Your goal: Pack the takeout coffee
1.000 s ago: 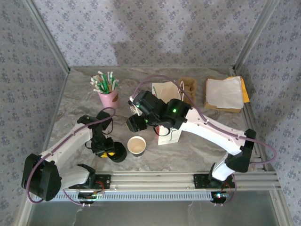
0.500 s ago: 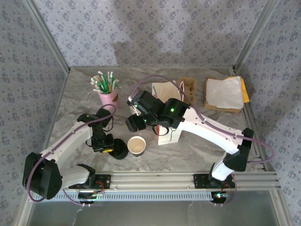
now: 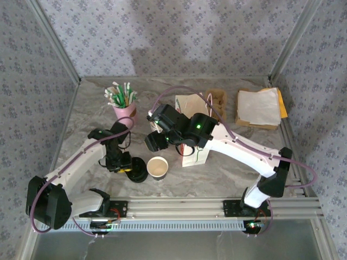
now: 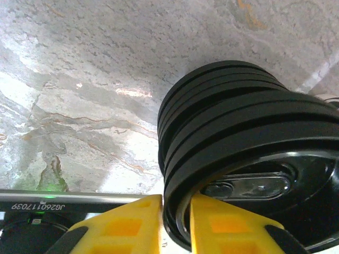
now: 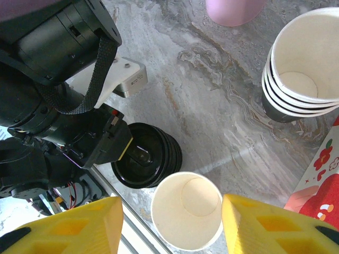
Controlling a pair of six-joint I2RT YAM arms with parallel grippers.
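Risking a double lid pick
Our left tool (image 4: 177, 217) pinches the top lid (image 4: 249, 186); nested lids (image 4: 212, 90) may cling, while our right tool (image 5: 172, 227) hangs spread.

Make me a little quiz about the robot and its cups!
1. True or false: the cup under the right gripper has a lid on.
2. What does the left gripper grip? A) a straw B) a black lid C) a napkin
3. Fill in: the straws stand in a ____ holder.

Key: 1 false; 2 B; 3 pink.
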